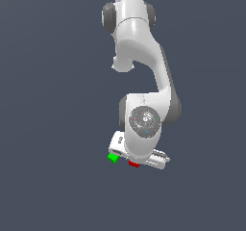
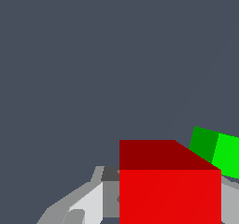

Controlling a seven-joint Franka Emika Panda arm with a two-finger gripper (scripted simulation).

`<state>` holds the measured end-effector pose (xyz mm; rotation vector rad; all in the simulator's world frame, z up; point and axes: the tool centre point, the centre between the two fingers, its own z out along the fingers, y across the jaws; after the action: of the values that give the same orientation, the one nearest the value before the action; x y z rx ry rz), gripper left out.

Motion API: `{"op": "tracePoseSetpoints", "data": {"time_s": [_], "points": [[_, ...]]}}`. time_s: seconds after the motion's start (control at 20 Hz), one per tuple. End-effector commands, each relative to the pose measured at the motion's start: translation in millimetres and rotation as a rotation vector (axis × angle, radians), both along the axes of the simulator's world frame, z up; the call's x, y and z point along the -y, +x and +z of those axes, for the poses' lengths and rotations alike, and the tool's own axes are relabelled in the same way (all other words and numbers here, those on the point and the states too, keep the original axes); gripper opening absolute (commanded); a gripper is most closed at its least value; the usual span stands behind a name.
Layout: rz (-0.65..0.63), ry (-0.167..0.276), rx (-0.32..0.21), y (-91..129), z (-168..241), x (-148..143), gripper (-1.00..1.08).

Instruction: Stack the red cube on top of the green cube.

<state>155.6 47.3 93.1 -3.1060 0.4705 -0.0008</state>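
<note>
Red cube at the pincer, green cube just beside it.

Seen from the wrist, red cube filling the space between the grey fingers, apparently pinched there, though contact not clearly shown. Green cube tilted, close beyond the red one. From outside, both cubes peeking out beneath the white arm, over a plain dark grey floor.

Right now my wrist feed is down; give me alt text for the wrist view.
A red cube fills the lower part of the frame, very close to the camera, with grey and white gripper parts showing on either side of it. A green cube peeks out just behind it, tilted in the picture, against a plain dark grey-blue background.
</note>
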Motion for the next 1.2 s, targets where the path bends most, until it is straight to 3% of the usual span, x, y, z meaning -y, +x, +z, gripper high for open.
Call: {"op": "tracePoseSetpoints", "data": {"time_s": [0.0,0.7,1.15], "points": [[0.000,0.000,-0.001,0,13,0,-1.00],[0.000,0.000,0.000,-1,24,4,-1.00],[0.000,0.000,0.000,-14,3,35,-1.00]]}}
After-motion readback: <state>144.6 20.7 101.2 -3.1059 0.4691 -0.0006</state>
